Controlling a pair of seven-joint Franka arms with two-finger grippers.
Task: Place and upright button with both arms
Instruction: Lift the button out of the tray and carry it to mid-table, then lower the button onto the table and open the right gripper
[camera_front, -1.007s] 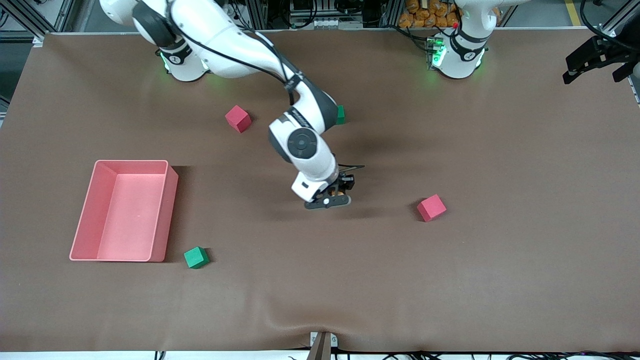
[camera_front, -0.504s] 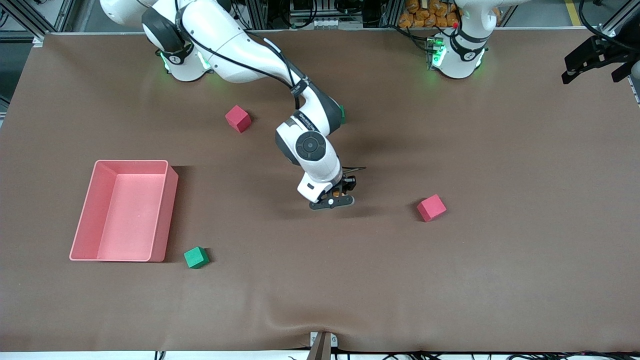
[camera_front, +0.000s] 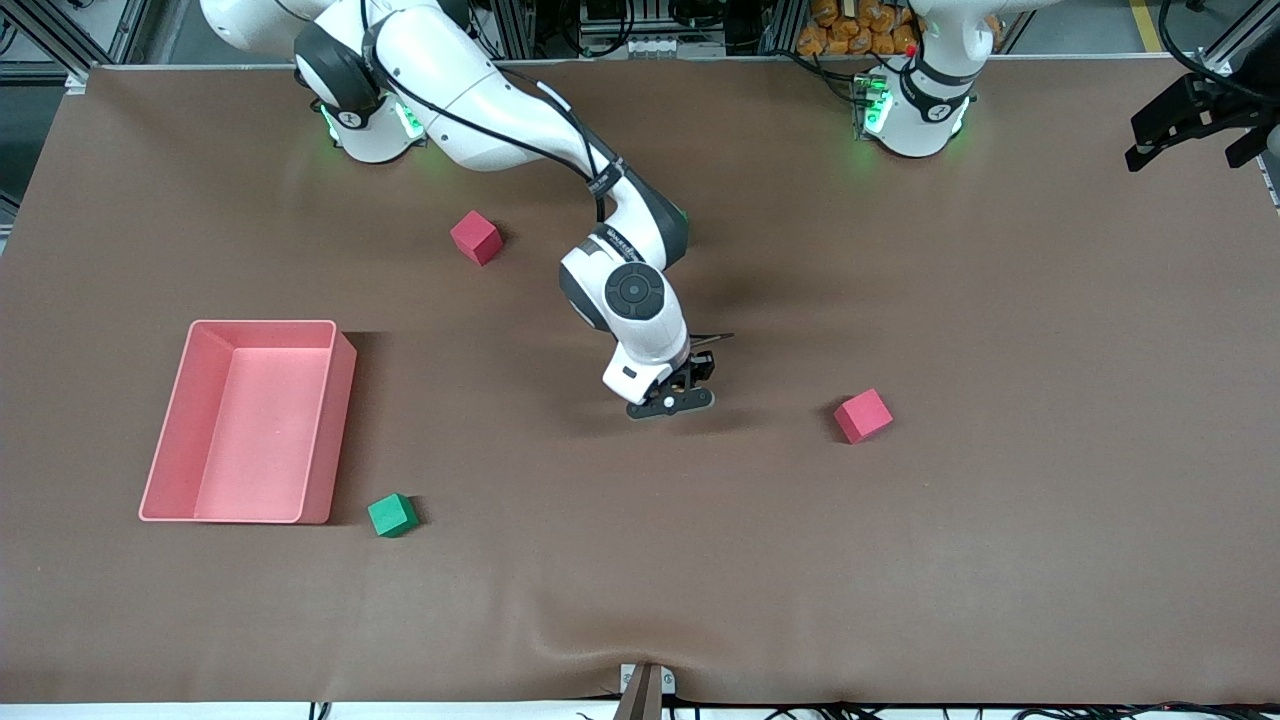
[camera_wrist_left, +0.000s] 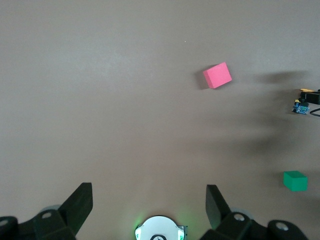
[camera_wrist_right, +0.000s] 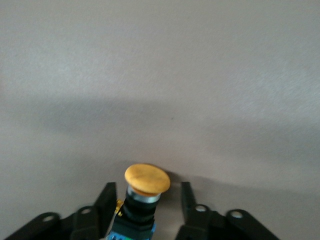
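Observation:
The button (camera_wrist_right: 146, 179) has a round orange cap, a black body and a bluish end. It lies tilted between the fingers of my right gripper (camera_wrist_right: 147, 189), which is low over the middle of the table (camera_front: 678, 388). One finger (camera_wrist_right: 107, 197) is against the button's body and the other finger (camera_wrist_right: 186, 197) stands apart from it, so the gripper is open. In the front view the gripper hides most of the button. The left wrist view shows the button far off (camera_wrist_left: 301, 106). My left gripper (camera_wrist_left: 148, 192) is open and empty, and waits high off the left arm's end of the table (camera_front: 1190, 120).
A pink tray (camera_front: 265, 325) stands toward the right arm's end. One pink cube (camera_front: 476, 237) lies near the right arm's base, another (camera_front: 863, 415) beside the right gripper toward the left arm's end. A green cube (camera_front: 392, 515) lies by the tray's near corner.
The right arm has shifted a little toward the left arm's end, carrying its gripper and the button along. The orange cap shows less in the front view. The left gripper has barely moved.

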